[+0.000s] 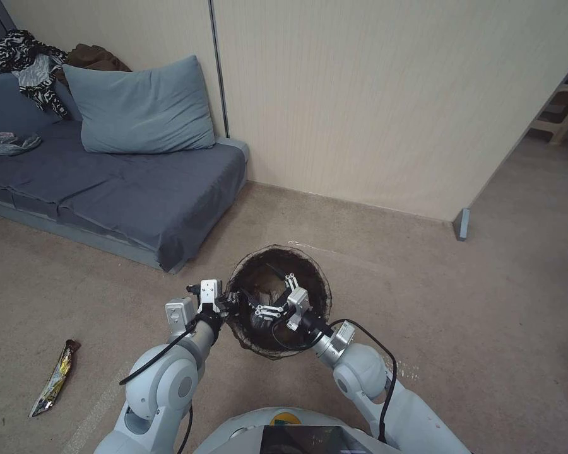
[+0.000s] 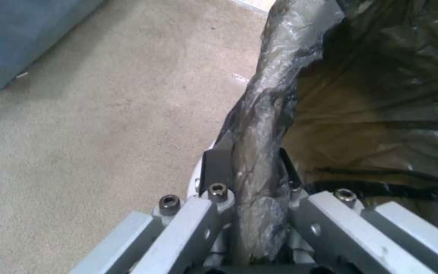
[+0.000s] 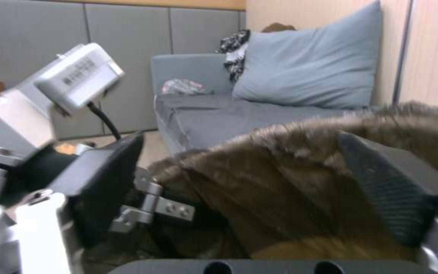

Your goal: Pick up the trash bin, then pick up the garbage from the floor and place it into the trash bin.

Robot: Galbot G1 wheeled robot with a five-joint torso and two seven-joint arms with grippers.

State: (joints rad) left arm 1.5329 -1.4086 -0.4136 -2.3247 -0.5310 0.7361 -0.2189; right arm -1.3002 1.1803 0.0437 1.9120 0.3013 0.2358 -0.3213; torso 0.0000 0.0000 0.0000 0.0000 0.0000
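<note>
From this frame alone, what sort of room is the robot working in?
Probably a living room or lounge in a home-like setting: a grey sofa with a blue-grey pillow against a panelled wall, carpeted floor, and clothes heaped on the sofa's back.

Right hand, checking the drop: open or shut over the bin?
Open: the right hand has its fingers spread above the round brown-bagged trash bin.

Trash bin (image 1: 278, 302): round, lined with dark brown bag folded over rim, upright, held in front of my torso above carpet. My left gripper (image 1: 232, 304) clamps rim on its left side. My right gripper (image 1: 272, 295) is spread, over bin mouth. Garbage: gold snack wrapper (image 1: 55, 378) flat on carpet, far left.
</note>
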